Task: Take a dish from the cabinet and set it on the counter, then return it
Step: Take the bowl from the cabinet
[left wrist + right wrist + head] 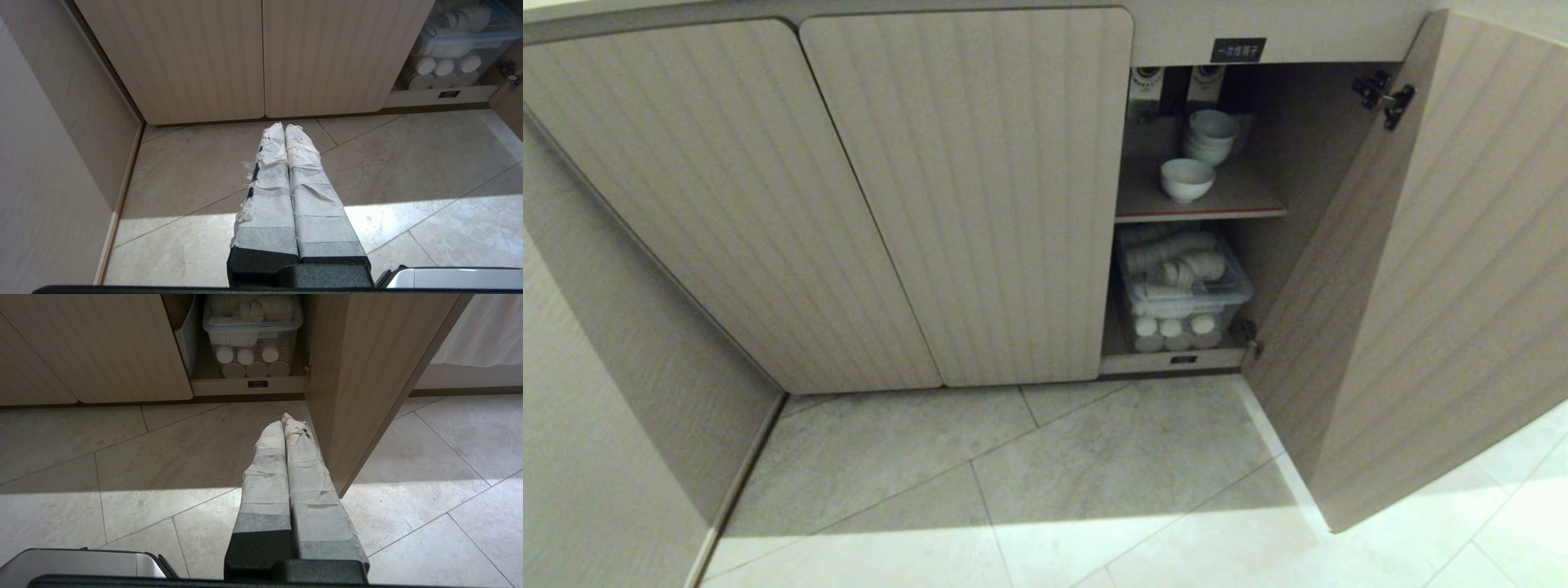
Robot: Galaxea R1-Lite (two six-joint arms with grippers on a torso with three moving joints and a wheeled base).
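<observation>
- Left gripper [284, 127] and right gripper [287, 418]: low over the tiled floor [1045, 474], taped fingers pressed together, nothing held; parked, probably because the reach is not yet begun.
- Cabinet door [1445, 269]: swung wide open, leaving free way to the inside.
- Clear lidded box [1180, 282] of white ware: at the cabinet bottom, below the shelf.
- Dish [1187, 180]: upright near the front of the red-edged shelf [1201, 214], apart from the bowl stack [1210, 135] behind, so easy to grasp alone.

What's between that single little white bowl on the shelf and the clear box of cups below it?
In the head view, only the red-edged shelf board separates the dish from the lidded clear box underneath.
</observation>
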